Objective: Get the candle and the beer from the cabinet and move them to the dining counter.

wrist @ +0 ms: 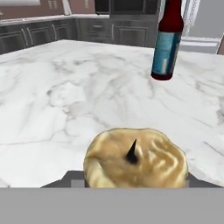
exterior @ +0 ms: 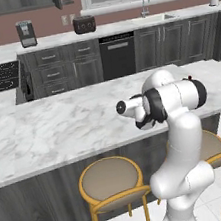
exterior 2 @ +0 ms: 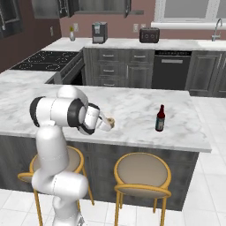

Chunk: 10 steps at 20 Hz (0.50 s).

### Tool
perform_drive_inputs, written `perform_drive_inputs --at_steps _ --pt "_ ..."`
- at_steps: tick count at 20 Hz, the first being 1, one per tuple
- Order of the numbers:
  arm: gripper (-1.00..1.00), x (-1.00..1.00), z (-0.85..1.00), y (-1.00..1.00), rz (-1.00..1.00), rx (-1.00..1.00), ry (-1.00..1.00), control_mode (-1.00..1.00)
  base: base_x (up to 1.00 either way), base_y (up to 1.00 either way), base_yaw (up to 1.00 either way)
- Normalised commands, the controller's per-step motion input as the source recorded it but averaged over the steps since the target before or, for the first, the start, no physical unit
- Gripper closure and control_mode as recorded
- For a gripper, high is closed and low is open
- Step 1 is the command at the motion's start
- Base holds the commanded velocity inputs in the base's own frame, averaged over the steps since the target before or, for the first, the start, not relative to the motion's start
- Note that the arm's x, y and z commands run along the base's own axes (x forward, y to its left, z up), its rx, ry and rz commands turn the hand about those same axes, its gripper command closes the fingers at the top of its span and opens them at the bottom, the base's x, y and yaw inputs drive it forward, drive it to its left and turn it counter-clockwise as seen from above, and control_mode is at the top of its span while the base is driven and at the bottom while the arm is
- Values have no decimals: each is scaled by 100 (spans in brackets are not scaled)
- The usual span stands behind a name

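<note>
The candle [wrist: 135, 162] sits right at the gripper [exterior 2: 110, 123], low over the near edge of the dining counter [exterior 2: 132, 110]. In the hand view it lies close up between the fingers, wick uppermost; the jaws appear to pinch it, partly closed on its sides, though the fingertips themselves are hidden behind it. Whether its base already touches the marble cannot be told.

The beer [exterior 2: 160, 118] stands upright on the same counter, to the right of the candle and well apart from it, free of the robot.

Judgement: the beer is delivered, and the candle is in its last step, being set down. The next move calls for lowering until the candle rests flat, spreading the jaws, then lifting straight away so as not to tip it. It is close to the near edge; a placement slightly farther in would be safer.

Count: one candle, one beer, one gripper. Two yellow-legged stools [exterior 2: 142, 176] stand under the near side of the counter. On the far worktop: one toaster [exterior 2: 149, 34], one coffee machine [exterior 2: 99, 32], one small vase [exterior 2: 72, 34].
</note>
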Motion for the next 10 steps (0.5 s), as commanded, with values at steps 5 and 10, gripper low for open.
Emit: perform_drive_inputs --at_steps 5,10 --pt "100 20 -35 0 0 0 0 -100 0 0 0" --pt "100 12 -39 0 0 0 0 -100 0 0 0"
